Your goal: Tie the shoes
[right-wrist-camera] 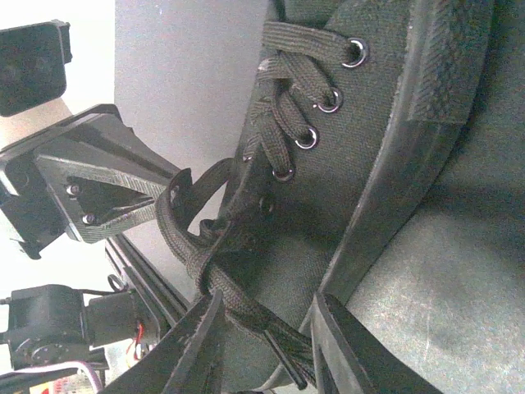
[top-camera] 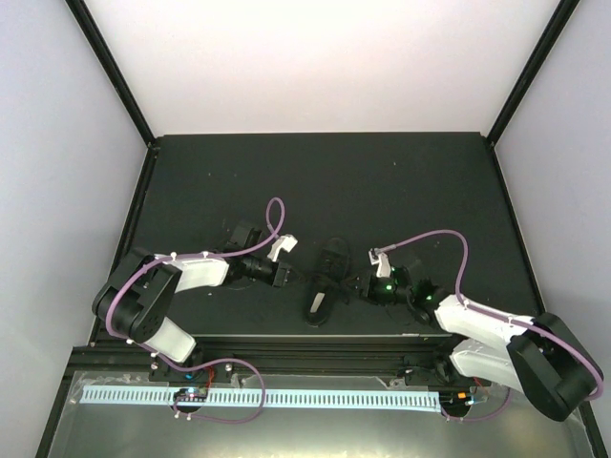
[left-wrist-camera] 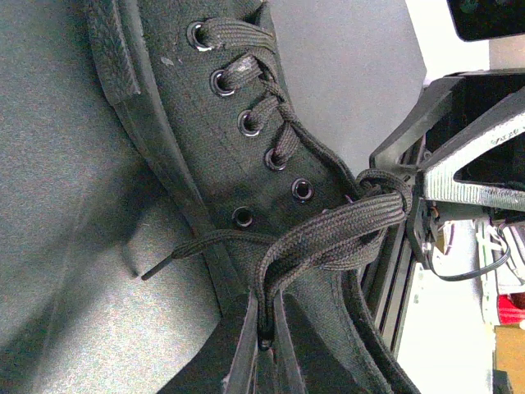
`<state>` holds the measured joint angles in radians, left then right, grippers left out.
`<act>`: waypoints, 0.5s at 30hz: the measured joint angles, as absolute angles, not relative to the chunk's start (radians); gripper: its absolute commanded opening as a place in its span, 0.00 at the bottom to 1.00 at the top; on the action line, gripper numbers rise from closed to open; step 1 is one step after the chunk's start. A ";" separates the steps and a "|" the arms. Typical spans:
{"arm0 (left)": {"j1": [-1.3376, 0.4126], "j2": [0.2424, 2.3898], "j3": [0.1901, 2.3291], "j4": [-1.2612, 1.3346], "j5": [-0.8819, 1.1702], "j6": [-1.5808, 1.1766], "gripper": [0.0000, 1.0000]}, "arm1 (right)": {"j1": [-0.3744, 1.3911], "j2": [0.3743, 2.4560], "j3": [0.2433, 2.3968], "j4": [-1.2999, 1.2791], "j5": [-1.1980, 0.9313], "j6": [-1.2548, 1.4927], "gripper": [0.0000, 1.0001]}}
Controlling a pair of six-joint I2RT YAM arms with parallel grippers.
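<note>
the shoe (top-camera: 329, 275) lies on the dark table (top-camera: 315, 176) between the two arms, near the front edge, toe pointing away from the bases. each arm comes at it from its own side, which makes sense to me: one lace loop for each.

the left gripper (left-wrist-camera: 264, 328) has its fingers drawn nearly together on one strand of the laces (left-wrist-camera: 328, 238); a loop drops straight into the narrow slot between them, so it looks pinched and held taut from the shoe's side. the right gripper (right-wrist-camera: 271, 316) stands well open, its fingers set either side of the other flat strand, which runs through the gap without being squeezed. i'd guess it is lined up to close on it.

over the tongue the strands cross and bunch, and a bow's loops show, and the top eyelets stand bare. the tying looks well along.
</note>
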<state>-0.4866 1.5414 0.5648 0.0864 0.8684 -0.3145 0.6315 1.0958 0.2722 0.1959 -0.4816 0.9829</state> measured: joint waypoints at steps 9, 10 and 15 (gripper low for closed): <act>-0.487 1.544 0.565 0.089 0.869 -0.315 0.34 | 0.632 1.117 0.268 0.233 -0.499 1.003 0.02; -0.488 1.545 0.565 0.092 0.868 -0.315 0.40 | 0.632 1.116 0.267 0.234 -0.497 1.005 0.02; -0.491 1.545 0.565 0.122 0.876 -0.334 0.51 | 0.628 1.087 0.267 0.204 -0.469 1.003 0.02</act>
